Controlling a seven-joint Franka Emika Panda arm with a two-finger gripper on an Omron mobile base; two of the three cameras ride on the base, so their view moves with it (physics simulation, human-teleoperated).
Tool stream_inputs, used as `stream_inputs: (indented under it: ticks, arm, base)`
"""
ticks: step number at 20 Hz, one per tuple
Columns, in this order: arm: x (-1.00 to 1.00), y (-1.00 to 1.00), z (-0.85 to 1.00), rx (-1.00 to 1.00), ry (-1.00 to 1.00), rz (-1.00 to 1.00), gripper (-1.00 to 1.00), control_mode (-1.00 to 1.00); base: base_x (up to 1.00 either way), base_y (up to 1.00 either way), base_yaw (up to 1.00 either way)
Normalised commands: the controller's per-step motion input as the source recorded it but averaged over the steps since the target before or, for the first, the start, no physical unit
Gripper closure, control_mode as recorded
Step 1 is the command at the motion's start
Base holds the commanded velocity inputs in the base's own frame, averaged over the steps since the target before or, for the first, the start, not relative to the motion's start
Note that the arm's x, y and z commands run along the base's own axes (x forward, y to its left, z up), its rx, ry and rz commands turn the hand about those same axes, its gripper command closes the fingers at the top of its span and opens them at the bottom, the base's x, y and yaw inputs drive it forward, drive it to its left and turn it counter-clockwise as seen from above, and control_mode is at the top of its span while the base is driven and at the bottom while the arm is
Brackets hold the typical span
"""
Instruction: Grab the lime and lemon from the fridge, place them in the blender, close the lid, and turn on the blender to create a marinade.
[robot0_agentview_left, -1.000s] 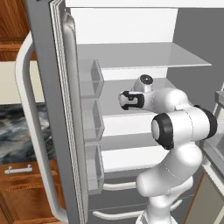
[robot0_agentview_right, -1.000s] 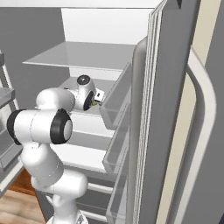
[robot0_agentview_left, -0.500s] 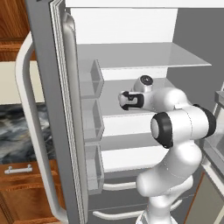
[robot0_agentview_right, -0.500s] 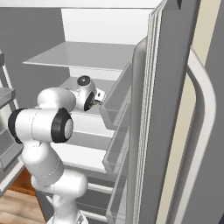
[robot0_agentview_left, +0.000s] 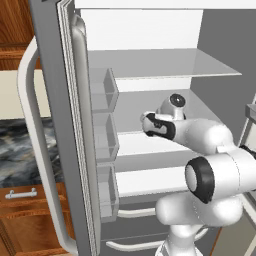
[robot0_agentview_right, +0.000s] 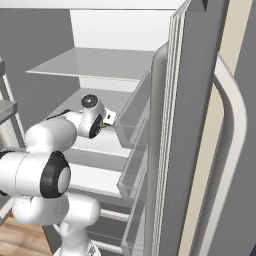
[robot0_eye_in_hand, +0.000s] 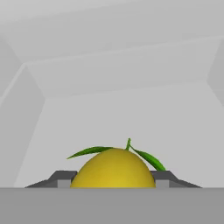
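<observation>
The fridge (robot0_agentview_left: 165, 64) stands open with both doors swung wide. My gripper (robot0_agentview_left: 146, 123) reaches in over the middle shelf (robot0_agentview_left: 131, 144). In the hand view the yellow lemon (robot0_eye_in_hand: 113, 168), with green leaves at its stem, sits between my fingertips (robot0_eye_in_hand: 64, 178), which press against its left and right sides. From the right base view the gripper (robot0_agentview_right: 107, 120) points right, toward the clear bins on the door, with a speck of yellow-green at its tip. The lime, the blender and the lid are out of view.
The left door (robot0_agentview_left: 55, 110) carries clear bins (robot0_agentview_left: 102, 135) close beside my hand. The right door (robot0_agentview_right: 195, 110) also has clear bins (robot0_agentview_right: 132, 120). Drawers (robot0_agentview_left: 127, 214) lie below the shelves. A wood cabinet and dark marble counter (robot0_agentview_left: 20, 155) are at the left.
The jaws have narrowed onto the lemon. The arm has moved, its elbow now lower.
</observation>
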Motion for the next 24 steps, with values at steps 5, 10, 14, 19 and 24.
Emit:
stream_inputs:
  ticks: [5,10,14,19,24]
  arm:
    - [-1.00,0.00,0.40,0.00,0.00,0.02,1.00,-1.00]
    - [-1.00,0.00,0.51,0.00,0.06,0.00,1.00,-1.00]
    - [-1.00,-0.02,0.63,0.00,0.11,0.00,1.00,-1.00]
    - [-1.00,-0.13,0.75,0.00,0.08,0.00,1.00,-1.00]
    - [-1.00,-0.14,0.85,0.00,0.11,0.00,1.00,-1.00]
  base:
    - [0.00,0.00,0.00]
    - [0.00,0.00,0.00]
    - [0.00,0.00,0.00]
    - [0.00,0.00,0.00]
    - [0.00,0.00,0.00]
